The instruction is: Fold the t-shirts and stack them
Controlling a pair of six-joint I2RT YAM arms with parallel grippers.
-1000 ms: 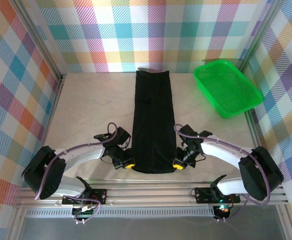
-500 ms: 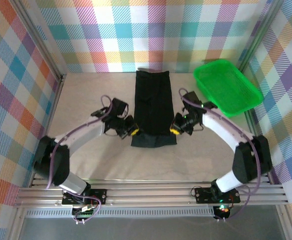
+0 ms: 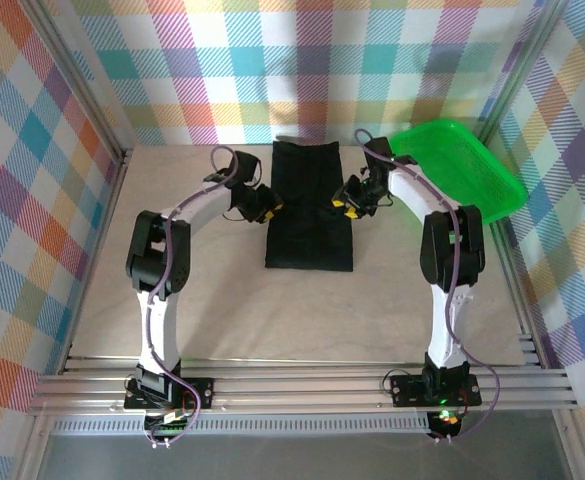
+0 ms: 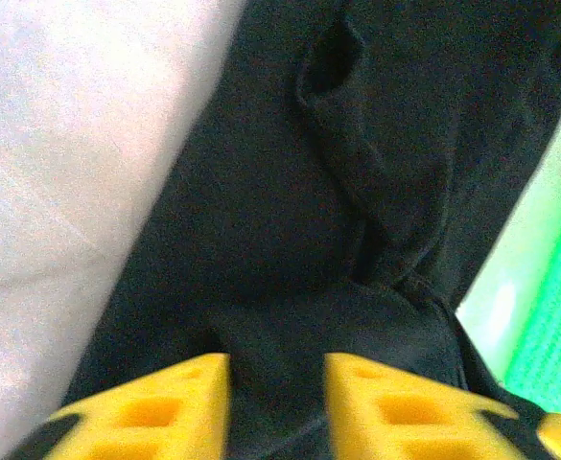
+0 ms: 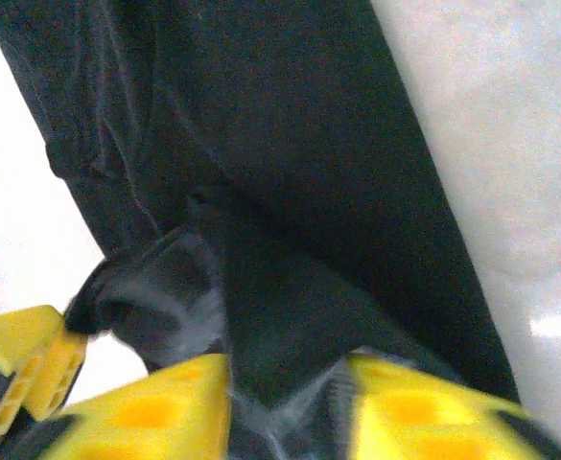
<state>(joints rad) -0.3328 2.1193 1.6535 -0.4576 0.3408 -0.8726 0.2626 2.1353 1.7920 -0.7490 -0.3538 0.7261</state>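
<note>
1. Now the t-shirt (image 3: 309, 215) lies about a third folded on the table (image 3: 184, 325), its near hem carried back.
2. Both my arms reach far forward, left fingers (image 4: 155, 407) and right fingers (image 5: 155, 407) parted over it.

The left arm (image 3: 158, 330) and right arm (image 3: 450, 320) are each built of white links with black joint housings, mounted on black base plates (image 3: 168, 390), carry a looped purple cable (image 3: 177, 250), and end in the left tool (image 3: 269, 208) and right tool (image 3: 341, 205), whose yellow fingers (image 4: 155, 412) show square moulded recesses.
</note>
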